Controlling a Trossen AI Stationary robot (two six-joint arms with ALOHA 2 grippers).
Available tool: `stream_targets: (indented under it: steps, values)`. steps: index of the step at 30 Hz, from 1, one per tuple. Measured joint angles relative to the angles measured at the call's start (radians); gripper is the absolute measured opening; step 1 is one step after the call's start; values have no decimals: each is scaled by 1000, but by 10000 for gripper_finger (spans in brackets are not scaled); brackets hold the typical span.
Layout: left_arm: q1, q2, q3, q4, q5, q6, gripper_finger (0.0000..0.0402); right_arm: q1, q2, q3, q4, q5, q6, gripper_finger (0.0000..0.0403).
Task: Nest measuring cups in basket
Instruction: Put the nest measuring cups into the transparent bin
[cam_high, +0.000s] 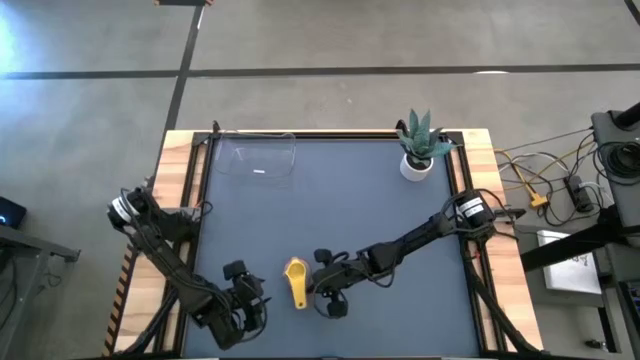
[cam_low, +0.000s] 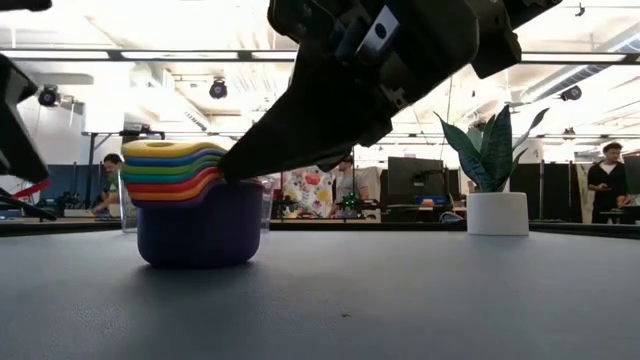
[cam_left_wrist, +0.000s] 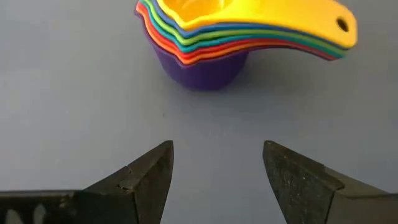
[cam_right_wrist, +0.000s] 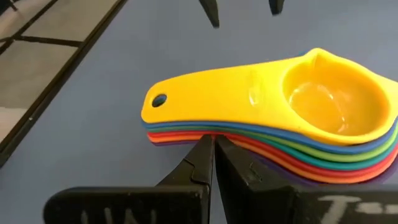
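The measuring cups stand nested in one stack on the table near its near edge, yellow on top and the purple cup at the bottom on the tabletop. Their handles fan out together. My right gripper is shut and comes at the stack from the table's right, its tips under the handles. My left gripper is open, low over the table to the left of the stack, touching nothing. The clear basket sits near the far left corner. My right gripper has its shut fingertips under the stacked handles, about halfway along them, slanting down from the table's right and lying across the handles. In the low view the tip reaches the stack just below the handles. The stack stands upright on the table.
A white pot with a spiky green plant stands near the far right corner. Black rails edge the dark mat, which lies bare between the stack and the basket. People and desks show in the room behind.
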Motion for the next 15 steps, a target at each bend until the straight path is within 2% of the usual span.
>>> stream_targets:
  steps: [6,11,15]
  values:
    - [34,16,0,0,-61,-28,230,0,0,0,9,1,0,9]
    - [65,49,0,-1,-60,-13,230,0,0,0,-40,-2,-2,9]
    - [65,62,0,-6,-59,-1,230,12,-17,0,-130,-72,8,9]
